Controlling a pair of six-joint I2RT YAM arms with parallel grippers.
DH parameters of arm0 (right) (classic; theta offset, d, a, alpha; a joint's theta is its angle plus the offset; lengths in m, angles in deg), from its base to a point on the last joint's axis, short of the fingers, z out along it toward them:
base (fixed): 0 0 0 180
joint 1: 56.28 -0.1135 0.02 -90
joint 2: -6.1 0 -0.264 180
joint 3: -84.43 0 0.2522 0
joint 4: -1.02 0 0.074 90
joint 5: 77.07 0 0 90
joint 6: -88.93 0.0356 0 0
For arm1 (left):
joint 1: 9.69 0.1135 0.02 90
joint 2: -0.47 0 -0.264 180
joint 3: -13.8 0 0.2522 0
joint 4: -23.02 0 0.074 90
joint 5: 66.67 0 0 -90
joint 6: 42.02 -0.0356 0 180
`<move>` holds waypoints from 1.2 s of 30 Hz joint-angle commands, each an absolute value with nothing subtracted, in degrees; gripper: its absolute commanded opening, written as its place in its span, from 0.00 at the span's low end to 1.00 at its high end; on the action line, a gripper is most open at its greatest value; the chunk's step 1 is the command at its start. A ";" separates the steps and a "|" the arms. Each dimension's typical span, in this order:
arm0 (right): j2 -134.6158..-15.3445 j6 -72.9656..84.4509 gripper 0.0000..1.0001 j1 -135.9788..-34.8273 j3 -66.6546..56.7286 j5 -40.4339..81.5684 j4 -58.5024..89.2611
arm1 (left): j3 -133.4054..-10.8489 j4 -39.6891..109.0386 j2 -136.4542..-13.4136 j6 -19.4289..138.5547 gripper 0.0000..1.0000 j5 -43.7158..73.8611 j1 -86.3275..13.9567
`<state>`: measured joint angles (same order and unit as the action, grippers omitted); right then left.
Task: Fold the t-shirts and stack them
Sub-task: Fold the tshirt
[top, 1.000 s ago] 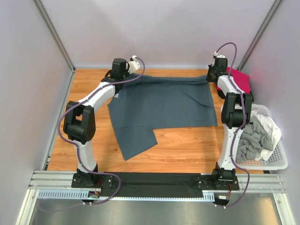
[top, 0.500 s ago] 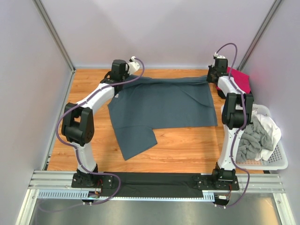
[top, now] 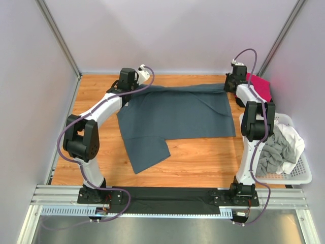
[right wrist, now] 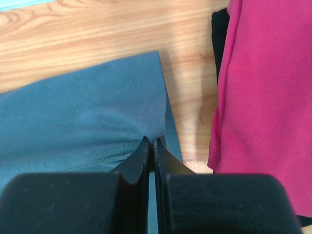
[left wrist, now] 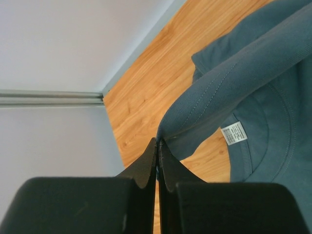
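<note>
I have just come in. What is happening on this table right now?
Both arms hold the blue-grey t-shirt, spread on the table. The left gripper and the right gripper are each shut on its far edge, at opposite ends. A pink t-shirt lies far right; more shirts sit in the basket.

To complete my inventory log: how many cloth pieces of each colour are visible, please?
Slate blue-grey t-shirt: 1
Magenta-pink garment: 1
Black garment, only its edge showing: 1
Light grey garment: 1
White garment: 1
Total: 5
</note>
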<state>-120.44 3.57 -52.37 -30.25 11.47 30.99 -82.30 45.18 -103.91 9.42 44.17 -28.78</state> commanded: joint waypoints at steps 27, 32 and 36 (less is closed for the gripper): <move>-115.89 2.97 0.01 -51.88 -26.54 9.76 35.26 | -77.65 52.95 -100.69 14.76 0.00 41.18 -29.11; -115.89 2.71 0.00 -51.97 -25.92 9.32 35.70 | -76.34 55.06 -99.90 14.85 0.00 39.51 -29.20; -115.80 2.18 0.01 -51.88 -25.66 8.80 36.05 | -76.07 56.46 -99.20 15.20 0.00 37.75 -29.37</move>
